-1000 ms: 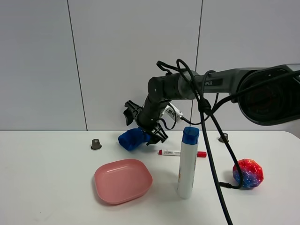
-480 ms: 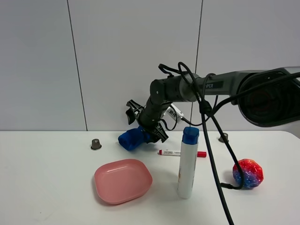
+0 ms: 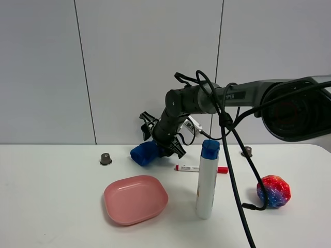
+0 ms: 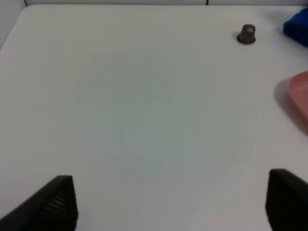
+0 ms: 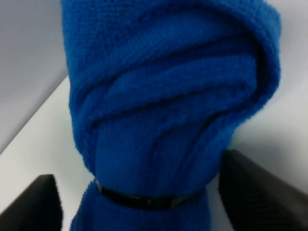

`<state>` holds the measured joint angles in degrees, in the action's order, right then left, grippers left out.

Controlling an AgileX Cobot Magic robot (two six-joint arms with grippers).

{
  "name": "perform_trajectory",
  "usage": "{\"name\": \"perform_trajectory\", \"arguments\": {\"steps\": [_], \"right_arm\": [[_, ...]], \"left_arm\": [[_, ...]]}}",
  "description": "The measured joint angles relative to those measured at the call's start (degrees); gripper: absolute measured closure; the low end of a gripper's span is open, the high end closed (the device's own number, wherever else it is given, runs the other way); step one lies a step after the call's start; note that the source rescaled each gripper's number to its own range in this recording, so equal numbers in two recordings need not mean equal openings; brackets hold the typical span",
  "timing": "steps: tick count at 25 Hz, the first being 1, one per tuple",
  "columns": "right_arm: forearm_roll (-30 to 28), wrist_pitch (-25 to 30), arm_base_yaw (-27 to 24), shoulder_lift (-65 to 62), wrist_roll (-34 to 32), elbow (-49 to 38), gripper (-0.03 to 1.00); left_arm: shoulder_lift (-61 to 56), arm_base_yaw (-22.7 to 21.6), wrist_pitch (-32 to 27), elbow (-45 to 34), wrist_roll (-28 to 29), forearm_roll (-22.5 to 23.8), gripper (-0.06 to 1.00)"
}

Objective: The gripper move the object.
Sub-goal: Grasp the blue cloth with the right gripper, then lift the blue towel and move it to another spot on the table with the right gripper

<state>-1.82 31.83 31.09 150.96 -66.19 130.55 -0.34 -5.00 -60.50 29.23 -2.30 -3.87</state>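
White table meets a grey panelled wall, and the blue towel lies at the back near that wall, behind the pink plate. Right gripper reaches across and straddles the towel, fingers spread with a gap on one side. Left gripper hangs spread wide over bare table.

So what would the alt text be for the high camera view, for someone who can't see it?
A black robot arm reaches from the right over a white table, its gripper straddling a rolled blue towel at the back. Nearer the camera are a pink plate, a red-capped marker, an upright white bottle with a blue cap, and a red-and-blue ball.
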Motion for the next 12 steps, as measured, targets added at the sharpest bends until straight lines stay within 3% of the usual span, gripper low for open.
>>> {"name": "perform_trajectory", "arguments": {"steps": [3,4,5,12], "right_arm": [[0.0,0.0,0.0,0.0,0.9,0.0,0.66],[0.0,0.0,0.0,0.1,2.6,0.0,0.89],[0.0,0.0,0.0,0.1,4.0,0.0,0.97],[0.8,-0.1,0.0,0.1,14.3,0.0,0.97]], "left_arm": [[0.0,0.0,0.0,0.0,0.0,0.0,-0.06],[0.0,0.0,0.0,0.0,0.0,0.0,-0.06],[0.0,0.0,0.0,0.0,0.0,0.0,-0.06],[0.0,0.0,0.0,0.0,0.0,0.0,-0.06]]}}
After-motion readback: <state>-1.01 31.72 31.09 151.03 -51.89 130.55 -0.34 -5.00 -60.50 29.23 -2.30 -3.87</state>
